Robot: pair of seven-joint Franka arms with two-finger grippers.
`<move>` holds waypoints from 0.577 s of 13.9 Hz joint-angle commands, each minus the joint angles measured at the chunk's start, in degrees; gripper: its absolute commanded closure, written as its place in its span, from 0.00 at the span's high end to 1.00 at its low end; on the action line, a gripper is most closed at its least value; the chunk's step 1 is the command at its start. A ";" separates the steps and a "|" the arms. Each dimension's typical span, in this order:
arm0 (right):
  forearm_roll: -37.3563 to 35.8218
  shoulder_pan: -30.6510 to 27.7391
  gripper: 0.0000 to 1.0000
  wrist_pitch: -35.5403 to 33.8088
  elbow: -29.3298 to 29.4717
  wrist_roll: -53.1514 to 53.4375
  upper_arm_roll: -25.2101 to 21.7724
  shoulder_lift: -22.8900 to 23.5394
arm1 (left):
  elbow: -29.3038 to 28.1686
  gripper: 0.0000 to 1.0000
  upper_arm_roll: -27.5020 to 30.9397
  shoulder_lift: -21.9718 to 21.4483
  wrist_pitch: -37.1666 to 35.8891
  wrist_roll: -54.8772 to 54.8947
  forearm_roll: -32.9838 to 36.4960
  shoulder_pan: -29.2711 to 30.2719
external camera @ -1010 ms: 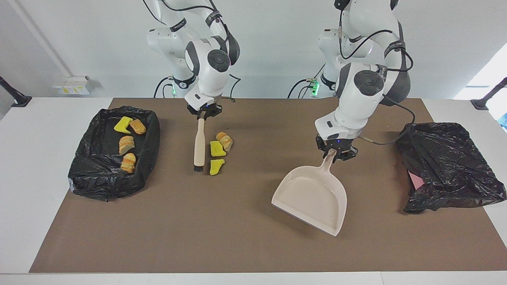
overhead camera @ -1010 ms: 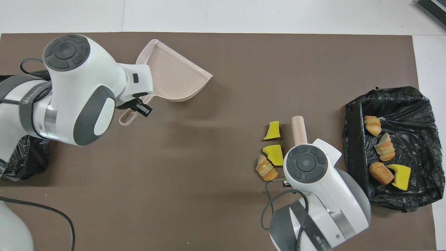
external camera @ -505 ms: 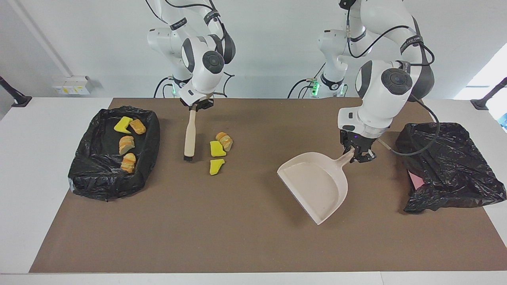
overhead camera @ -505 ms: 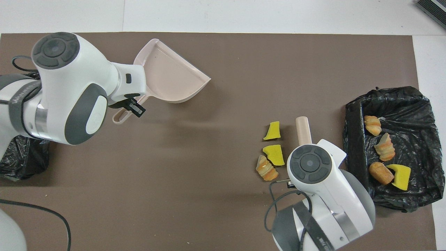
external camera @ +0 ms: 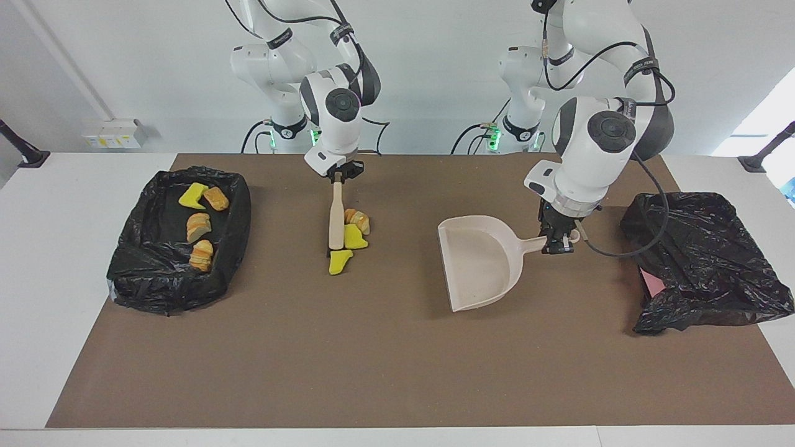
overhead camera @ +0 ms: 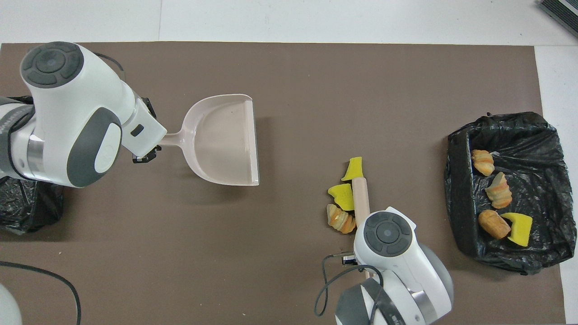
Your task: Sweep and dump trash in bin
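Observation:
Three trash pieces lie mid-mat: a bread lump (external camera: 359, 220) (overhead camera: 339, 218) and two yellow sponge chunks (external camera: 356, 238) (external camera: 340, 261) (overhead camera: 343, 197) (overhead camera: 353, 169). My right gripper (external camera: 337, 174) is shut on the handle of the beige brush (external camera: 336, 217) (overhead camera: 360, 196), which touches the pieces on the side toward the right arm's end. My left gripper (external camera: 554, 239) (overhead camera: 146, 155) is shut on the handle of the beige dustpan (external camera: 475, 264) (overhead camera: 226, 140). The pan is well above the mat, its mouth toward the trash, a gap apart.
A black-bag-lined bin (external camera: 155, 285) (overhead camera: 458, 180) at the right arm's end holds several bread and sponge pieces. A crumpled black bag (external camera: 702, 261) (overhead camera: 27, 212) lies at the left arm's end. A brown mat (external camera: 372, 360) covers the table.
My right gripper moved the brush toward the left arm's end, up against the trash, nudging the pieces. My left gripper turned the dustpan so that its mouth faces the trash.

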 commanded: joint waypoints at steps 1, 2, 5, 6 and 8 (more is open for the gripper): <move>2.02 2.34 0.00 4.00 0.09 -0.41 0.17 3.56 | -11.38 0.00 0.27 -6.71 5.84 0.18 1.91 -2.90; 2.89 3.05 0.00 5.85 0.09 -0.23 0.17 4.69 | -14.64 0.00 0.27 -8.38 8.30 -0.78 2.00 -3.78; 6.84 5.76 0.00 11.65 0.18 -0.06 0.17 7.77 | -18.62 0.00 0.27 -9.45 12.63 -4.57 4.27 -7.20; 7.90 6.73 0.00 13.24 0.18 0.55 0.17 8.83 | -19.50 0.00 0.27 -9.45 12.81 -6.66 4.90 -8.96; 11.75 7.97 0.00 16.40 0.62 0.91 0.26 9.71 | -22.13 0.00 0.27 -9.54 14.82 -11.49 8.57 -11.86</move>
